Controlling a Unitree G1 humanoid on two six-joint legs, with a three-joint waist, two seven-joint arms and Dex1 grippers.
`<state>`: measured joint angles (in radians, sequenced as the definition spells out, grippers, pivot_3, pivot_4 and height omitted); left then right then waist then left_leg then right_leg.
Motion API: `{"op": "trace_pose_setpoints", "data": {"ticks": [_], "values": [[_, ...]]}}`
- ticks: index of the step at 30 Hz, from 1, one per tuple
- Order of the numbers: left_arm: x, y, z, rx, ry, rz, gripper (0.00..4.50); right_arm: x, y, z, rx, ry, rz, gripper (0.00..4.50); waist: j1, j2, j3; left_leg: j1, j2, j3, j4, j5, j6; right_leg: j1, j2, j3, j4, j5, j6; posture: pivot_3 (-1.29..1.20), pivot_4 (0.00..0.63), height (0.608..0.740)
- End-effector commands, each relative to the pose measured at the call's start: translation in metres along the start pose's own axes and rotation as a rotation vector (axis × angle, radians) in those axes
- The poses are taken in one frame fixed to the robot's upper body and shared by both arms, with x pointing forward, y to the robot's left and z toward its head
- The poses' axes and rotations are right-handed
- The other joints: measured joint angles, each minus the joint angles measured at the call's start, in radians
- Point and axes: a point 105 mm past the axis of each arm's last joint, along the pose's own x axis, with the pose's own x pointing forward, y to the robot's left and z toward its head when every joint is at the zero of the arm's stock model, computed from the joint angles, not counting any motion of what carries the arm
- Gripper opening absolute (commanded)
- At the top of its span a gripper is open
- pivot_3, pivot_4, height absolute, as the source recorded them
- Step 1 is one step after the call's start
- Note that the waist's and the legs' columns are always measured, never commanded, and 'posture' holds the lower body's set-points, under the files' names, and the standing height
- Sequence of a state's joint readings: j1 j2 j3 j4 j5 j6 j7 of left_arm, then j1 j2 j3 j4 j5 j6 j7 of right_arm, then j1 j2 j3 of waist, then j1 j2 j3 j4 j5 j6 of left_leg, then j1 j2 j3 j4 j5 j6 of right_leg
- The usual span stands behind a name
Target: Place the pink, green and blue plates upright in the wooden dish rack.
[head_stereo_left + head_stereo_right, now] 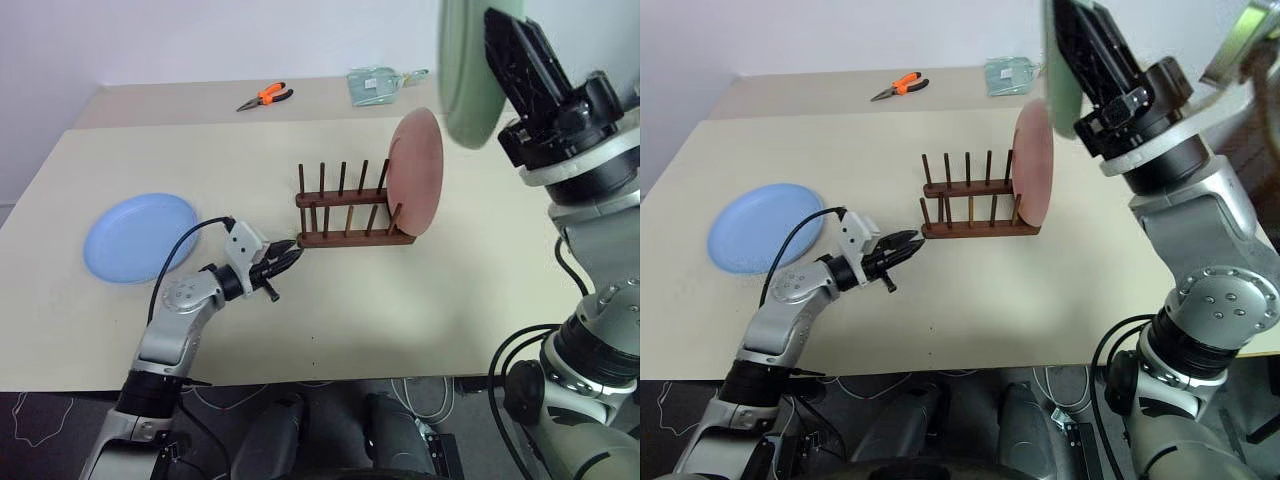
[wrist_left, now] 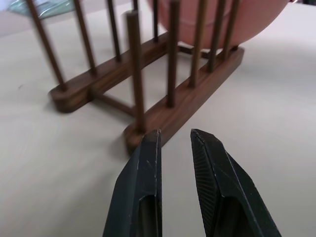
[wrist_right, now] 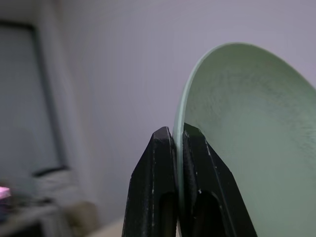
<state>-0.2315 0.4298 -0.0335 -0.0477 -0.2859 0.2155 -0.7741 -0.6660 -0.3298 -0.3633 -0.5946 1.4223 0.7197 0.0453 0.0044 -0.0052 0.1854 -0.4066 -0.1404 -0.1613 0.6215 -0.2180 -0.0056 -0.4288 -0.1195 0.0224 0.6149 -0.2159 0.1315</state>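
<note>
- Left eye view: the table (image 1: 420,330) carries the rack (image 1: 352,213), whose long axis runs left to right, its thin pegs standing upright in two rows.
- Pink plate (image 1: 415,171) stands on edge in the rack's rightmost slot, its face toward the empty slots on the left; the other slots hold nothing.
- Green plate (image 1: 464,75) is up in the air, above and right of the rack, held on edge with its rim clamped between the fingers of the right gripper (image 3: 178,136), which points upward.
- Blue plate (image 1: 140,236) lies flat on the table, well left of the rack.
- Left gripper (image 1: 291,251) hovers level just beside the rack's left end, pointing at the near base bar; its fingers stand slightly parted with nothing between them.
- Orange-handled pliers (image 1: 265,96) lie behind the rack, toward the left.
- A clear packet (image 1: 374,84) lies behind the rack, near the table's far edge.
</note>
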Motion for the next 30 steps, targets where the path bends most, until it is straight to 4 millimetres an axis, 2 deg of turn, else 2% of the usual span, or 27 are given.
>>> {"op": "trace_pose_setpoints", "data": {"ticks": [1, 3, 7, 21, 24, 25, 26, 27, 28, 30], "values": [[-0.014, -0.006, 0.010, -0.022, -0.024, -0.055, 0.91, 0.013, -0.018, -0.039, 0.202, 0.051, -0.103, 0.03, -0.016, 0.001, 0.000, 0.000, 0.000, 0.000, 0.000, 0.000, 0.000, -0.001, 0.000, 0.000, 0.001, 0.000, 0.000, 0.00, 0.150, 0.739], [-0.016, -0.007, 0.012, -0.027, -0.024, -0.050, 0.91, 0.014, -0.024, -0.060, 0.243, 0.117, -0.130, 0.03, -0.019, 0.001, 0.000, 0.001, 0.001, 0.000, -0.001, 0.001, -0.001, -0.001, 0.001, 0.000, 0.002, 0.001, -0.001, 0.00, 0.150, 0.739], [-0.016, -0.010, 0.016, -0.050, -0.042, -0.035, 0.91, 0.017, -0.037, -0.073, 0.318, 0.142, -0.181, 0.03, -0.017, 0.001, 0.000, 0.000, 0.000, 0.000, -0.001, 0.001, -0.002, -0.001, 0.001, 0.000, 0.002, 0.001, -0.001, 0.00, 0.150, 0.739], [-0.012, -0.016, 0.017, -0.048, -0.035, -0.047, 0.91, 0.024, -0.066, -0.085, 0.306, 0.182, -0.300, 0.03, -0.019, 0.001, 0.000, 0.000, 0.000, 0.000, -0.001, 0.001, -0.002, -0.002, 0.001, 0.000, 0.003, 0.001, -0.002, 0.00, 0.150, 0.739], [-0.011, -0.017, 0.016, -0.059, -0.030, -0.057, 0.91, 0.025, -0.075, -0.083, 0.284, 0.189, -0.326, 0.94, -0.020, 0.001, 0.000, 0.000, 0.000, 0.001, -0.001, 0.001, -0.002, -0.003, 0.001, 0.001, 0.003, 0.001, -0.002, 0.00, 0.150, 0.739], [-0.012, -0.016, 0.016, -0.059, -0.028, -0.053, 1.17, 0.025, -0.076, -0.082, 0.259, 0.195, -0.331, 1.44, -0.020, 0.001, 0.000, 0.000, 0.000, 0.000, -0.001, 0.001, -0.002, -0.003, 0.001, 0.001, 0.003, 0.001, -0.002, 0.00, 0.150, 0.739], [-0.012, -0.015, 0.015, -0.070, -0.026, -0.046, 1.53, 0.025, -0.077, -0.081, 0.228, 0.198, -0.335, 2.01, -0.019, 0.001, 0.000, 0.000, 0.000, 0.000, -0.001, 0.001, -0.002, -0.003, 0.001, 0.001, 0.003, 0.001, -0.002, 0.00, 0.150, 0.739], [-0.013, -0.014, 0.015, -0.074, -0.027, -0.043, 1.77, 0.026, -0.078, -0.079, 0.174, 0.209, -0.334, 2.37, -0.019, 0.001, 0.000, 0.000, 0.000, 0.000, -0.001, 0.001, -0.002, -0.003, 0.001, 0.001, 0.003, 0.001, -0.002, 0.00, 0.150, 0.739], [-0.014, -0.013, 0.015, -0.075, -0.027, -0.039, 2.26, 0.027, -0.077, -0.078, 0.114, 0.222, -0.324, 2.92, -0.019, 0.001, 0.000, 0.000, 0.000, 0.001, -0.001, 0.001, -0.002, -0.003, 0.001, 0.000, 0.003, 0.001, -0.002, 0.00, 0.150, 0.739], [-0.015, -0.011, 0.016, -0.071, -0.026, -0.024, 3.27, 0.028, -0.076, -0.075, -0.015, 0.255, -0.306, 2.95, -0.019, 0.001, 0.000, 0.000, 0.000, 0.001, -0.001, 0.001, -0.002, -0.003, 0.001, 0.000, 0.003, 0.001, -0.002, 0.00, 0.150, 0.739]]}}
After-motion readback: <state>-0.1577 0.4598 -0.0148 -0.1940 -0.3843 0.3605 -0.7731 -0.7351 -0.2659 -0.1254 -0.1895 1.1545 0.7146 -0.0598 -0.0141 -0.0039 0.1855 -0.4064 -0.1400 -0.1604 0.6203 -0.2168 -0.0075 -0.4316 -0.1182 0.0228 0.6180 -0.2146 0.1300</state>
